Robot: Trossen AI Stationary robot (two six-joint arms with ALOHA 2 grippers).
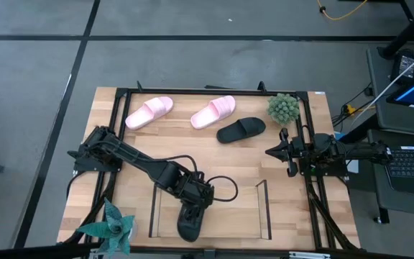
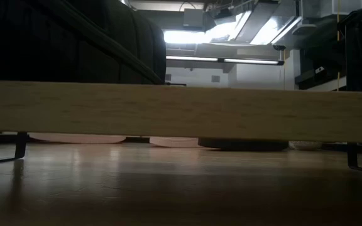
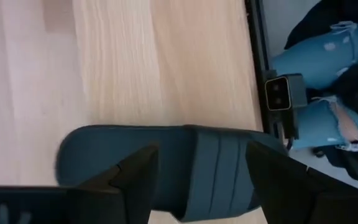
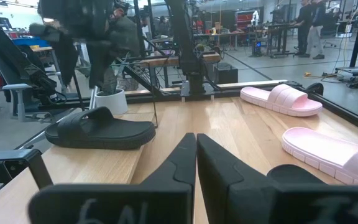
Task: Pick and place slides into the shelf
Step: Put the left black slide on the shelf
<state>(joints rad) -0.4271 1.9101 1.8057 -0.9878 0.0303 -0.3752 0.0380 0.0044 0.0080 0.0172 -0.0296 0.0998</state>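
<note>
We see the left gripper (image 1: pixel 190 219) partly open around a black slide (image 3: pixel 185 165) in the shelf (image 1: pixel 263 208); the right gripper (image 4: pixel 196 163) is closed and empty.

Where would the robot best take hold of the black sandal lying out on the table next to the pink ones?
Probably across its broad strap, coming straight down from above. The black slide lies flat on its sole and apart from the pink slides, so the raised strap is the part fingers could close around, one on each side.
</note>
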